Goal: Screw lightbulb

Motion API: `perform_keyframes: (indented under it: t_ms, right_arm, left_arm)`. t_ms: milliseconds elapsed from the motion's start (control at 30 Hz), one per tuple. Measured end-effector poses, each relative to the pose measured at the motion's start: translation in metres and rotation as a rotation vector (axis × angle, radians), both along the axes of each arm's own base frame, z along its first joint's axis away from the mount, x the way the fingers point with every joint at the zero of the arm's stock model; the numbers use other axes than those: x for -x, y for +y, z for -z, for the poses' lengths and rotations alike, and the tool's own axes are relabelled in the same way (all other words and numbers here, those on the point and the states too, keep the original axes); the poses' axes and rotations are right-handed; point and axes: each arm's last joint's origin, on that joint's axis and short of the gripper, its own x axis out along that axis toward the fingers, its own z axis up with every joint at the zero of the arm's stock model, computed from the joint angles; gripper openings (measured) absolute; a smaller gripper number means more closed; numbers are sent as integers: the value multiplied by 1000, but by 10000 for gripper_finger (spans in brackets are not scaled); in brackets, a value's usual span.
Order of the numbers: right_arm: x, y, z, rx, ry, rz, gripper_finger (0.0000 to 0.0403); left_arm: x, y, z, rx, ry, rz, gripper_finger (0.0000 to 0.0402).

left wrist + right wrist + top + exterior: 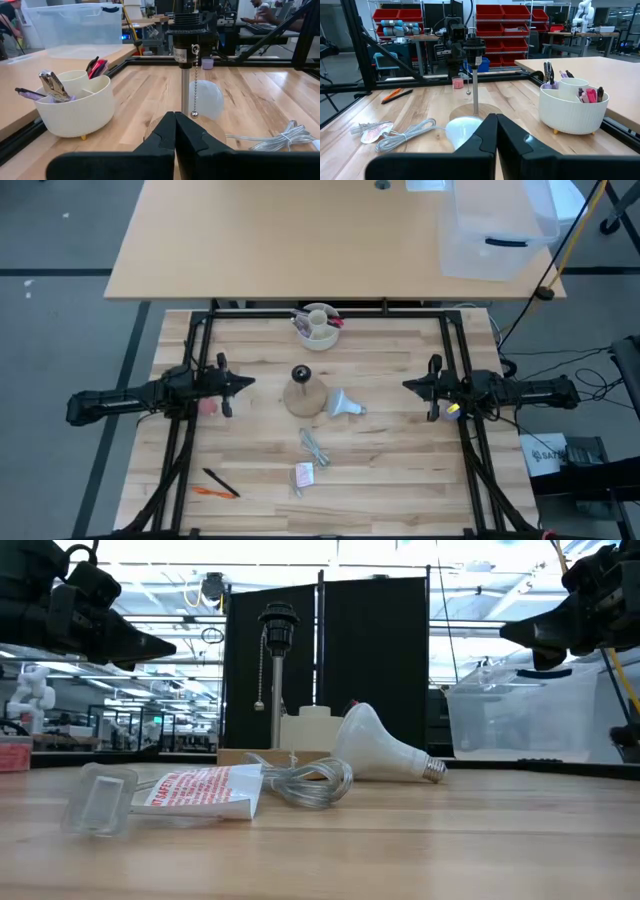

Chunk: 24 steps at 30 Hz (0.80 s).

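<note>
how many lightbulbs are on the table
1. The lightbulb lies on its side on the wooden table, right beside the lamp base, its screw neck pointing toward the right arm's side. No other bulb shows in any view.

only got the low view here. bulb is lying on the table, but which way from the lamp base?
Observer: In the high view the lightbulb lies just right of the lamp base, screw neck pointing away from it.
Operator: arms near it?
Observer: No. The left gripper and right gripper hang out at the table's sides.
Operator: fingers open?
Observer: Shut on both, empty, per the wrist views.
</note>
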Motion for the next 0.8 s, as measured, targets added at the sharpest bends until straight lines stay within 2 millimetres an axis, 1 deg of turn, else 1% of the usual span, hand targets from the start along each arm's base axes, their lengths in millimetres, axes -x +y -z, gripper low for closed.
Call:
perform_keyframes:
  t_ms: [800]
  right_arm:
    - [0,0,0,0,0,0,0]
  left_arm:
    - [0,0,-1,8,-9,-1,0]
